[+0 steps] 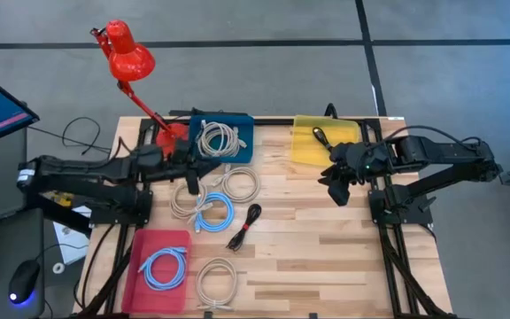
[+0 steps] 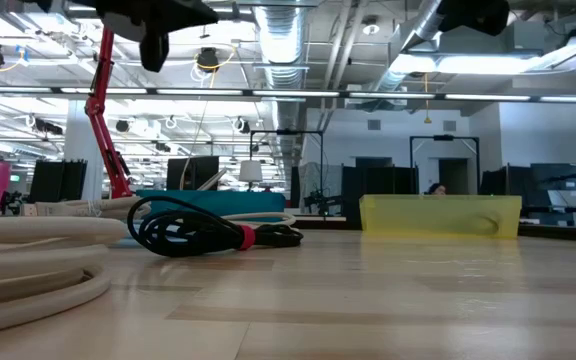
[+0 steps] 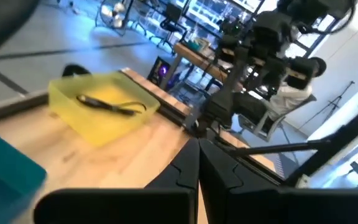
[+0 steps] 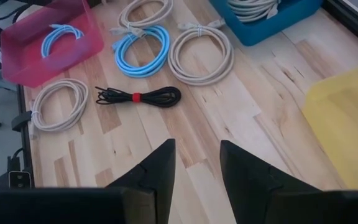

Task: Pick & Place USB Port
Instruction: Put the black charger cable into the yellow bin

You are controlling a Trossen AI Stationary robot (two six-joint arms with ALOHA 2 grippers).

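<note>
Dark fingers of the left gripper are pressing flat together with nothing between them, hovering at upper centre of the overhead frame just beside the blue bin of pale cable coils, while the right gripper is hanging half-spread and empty at centre right, near the yellow bin. Lying loose on the wooden table at centre frame, between the two arms, is the black USB cable, bundled with a red tie; one black cable is already sitting in the yellow bin. Crowding it to the left are a blue cable coil and a white cable coil, with a red bin at lower left. Risks appear plain: a closed gripper descending would merely shove the bundle, a low approach could snag a neighbouring coil, and a pinch on a single loop might let the bundle unravel or trail over the bin's wall.
</note>
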